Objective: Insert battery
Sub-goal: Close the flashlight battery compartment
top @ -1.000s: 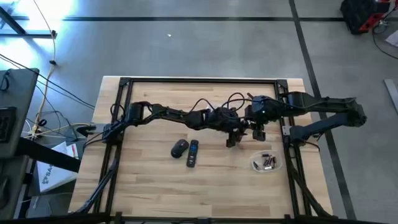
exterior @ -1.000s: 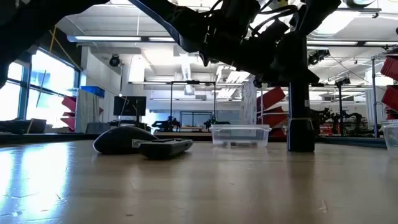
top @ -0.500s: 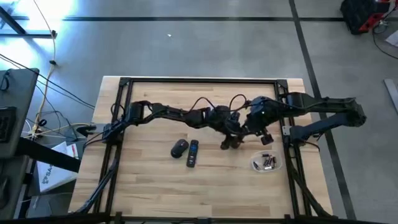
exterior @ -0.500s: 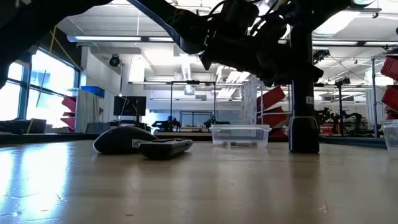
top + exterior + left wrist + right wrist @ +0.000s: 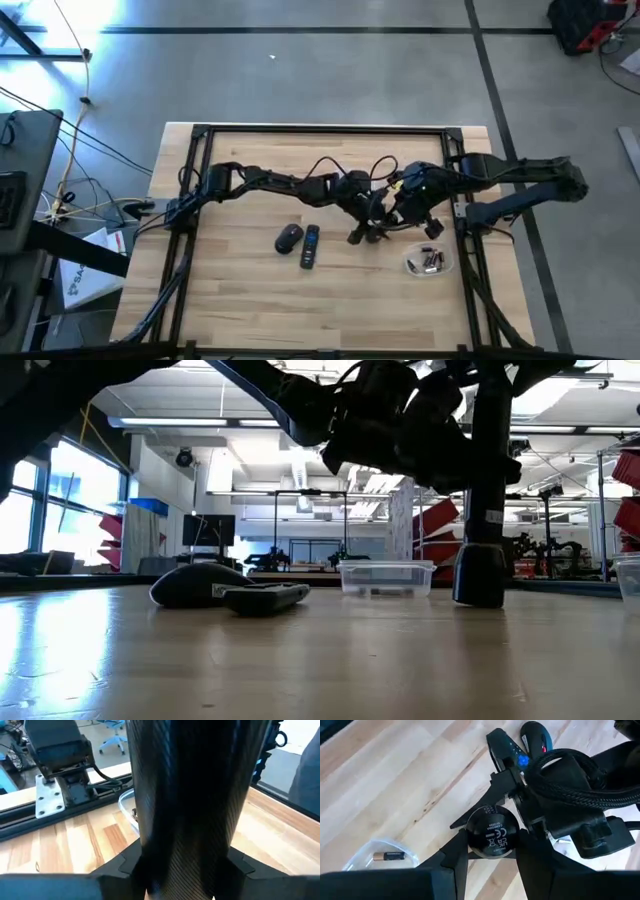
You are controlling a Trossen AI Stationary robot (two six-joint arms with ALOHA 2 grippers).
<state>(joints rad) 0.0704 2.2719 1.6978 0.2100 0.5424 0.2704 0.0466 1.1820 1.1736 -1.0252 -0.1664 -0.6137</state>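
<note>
Left claw (image 5: 185, 875): at the end of the left arm, which reaches from the worktop's (image 5: 250, 300) left edge across to its middle. A black tube (image 5: 478, 575) fills the left wrist view just ahead of the two fingers; whether they clamp it cannot be told.

Mouse (image 5: 289, 237): black, flat on the wood left of centre, apart from both arms.

Remote (image 5: 311, 245): black and slim, just beside the mouse on its right. A blue button shows on it in the right wrist view.

Black tube: stands on the worktop right of the remote, under the point where the two arms meet. In the low view its foot touches the wood and it looks close to upright. Its round top end carries small white print.

Right claw (image 5: 492, 840): at the end of the right arm, which comes in from the worktop's right edge. It points down over the tube, and its two fingers (image 5: 457, 857) are pressed against opposite sides of the round top end, pinching it.

Clear dish (image 5: 410, 266): shallow, on the wood near the right edge, to the right of the tube and clear of both claws.

Battery (image 5: 390, 855): gold and black, lying on its side inside the clear dish. Other batteries lie with it in the high view; their number cannot be told.
</note>
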